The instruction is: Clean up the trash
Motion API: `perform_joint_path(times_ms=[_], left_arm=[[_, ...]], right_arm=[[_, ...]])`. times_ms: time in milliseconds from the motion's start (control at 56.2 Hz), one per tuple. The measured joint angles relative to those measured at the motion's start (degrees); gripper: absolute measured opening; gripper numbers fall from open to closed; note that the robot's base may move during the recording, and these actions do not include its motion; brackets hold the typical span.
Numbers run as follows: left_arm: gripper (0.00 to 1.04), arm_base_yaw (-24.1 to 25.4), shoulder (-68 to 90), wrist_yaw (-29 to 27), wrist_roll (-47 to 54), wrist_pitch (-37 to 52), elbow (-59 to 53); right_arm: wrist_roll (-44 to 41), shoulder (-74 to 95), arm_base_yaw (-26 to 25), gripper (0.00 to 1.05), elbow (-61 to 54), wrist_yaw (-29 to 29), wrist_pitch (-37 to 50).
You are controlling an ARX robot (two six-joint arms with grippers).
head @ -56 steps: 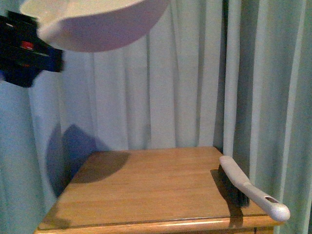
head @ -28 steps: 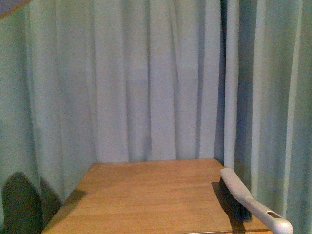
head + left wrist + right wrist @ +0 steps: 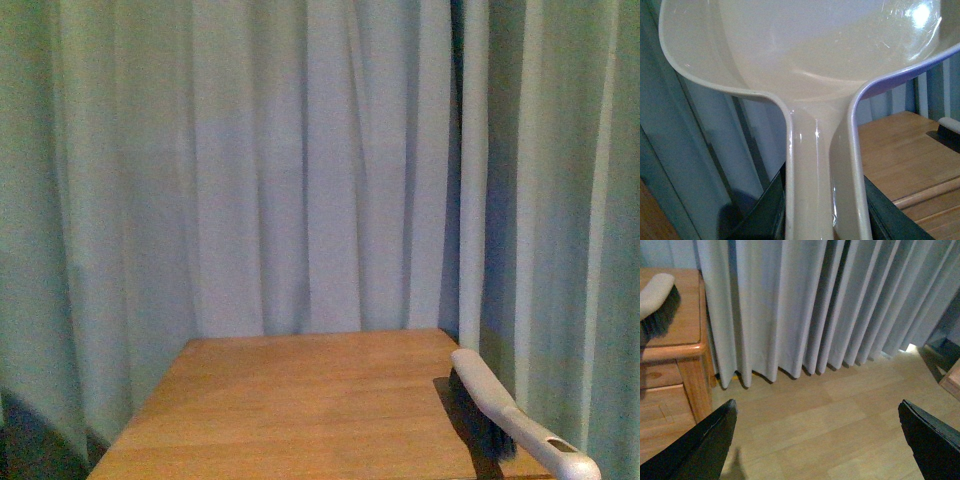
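Curtains [image 3: 300,170] fill the back, and before them stands the wooden table [image 3: 300,400]. We see no trash on its top, nor on the floor [image 3: 840,430] under our right gripper [image 3: 817,407], so we cannot tell which way it lies from either pincer. Our left gripper [image 3: 825,222] looks clamped on the handle of the dustpan [image 3: 825,55], scoop pointing ahead. The brush [image 3: 500,405] lies along the table's right edge, handle toward us, nearer our right gripper, whose fingers stand wide apart.
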Motion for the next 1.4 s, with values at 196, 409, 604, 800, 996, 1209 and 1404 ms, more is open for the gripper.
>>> perform_joint_path(times_ms=[196,409,604,800,996,1209,1404], left_arm=[[0.26,0.0,-0.02,0.02,-0.02,0.0,0.0],[0.26,0.0,-0.02,0.04,-0.11,0.0,0.0],[0.26,0.0,-0.02,0.02,-0.17,0.0,0.0],[0.26,0.0,-0.02,0.02,-0.2,0.0,0.0],[0.26,0.0,-0.02,0.02,-0.2,0.0,0.0],[0.26,0.0,-0.02,0.02,-0.2,0.0,0.0],[0.26,0.0,-0.02,0.04,-0.17,0.0,0.0]], right_arm=[[1.95,22.14,3.65,0.97,15.06,-6.62,-0.04],[6.88,43.19,3.96,0.97,35.74,-13.29,-9.46],[13.94,60.33,4.92,0.97,50.71,-16.52,-14.6],[21.0,71.65,7.32,0.97,58.07,-17.99,-16.96],[26.58,77.2,9.94,0.97,61.83,-18.58,-17.33],[30.32,81.46,11.93,0.97,64.04,-18.12,-20.59],[31.36,82.86,12.07,0.97,64.26,-17.88,-20.68]])
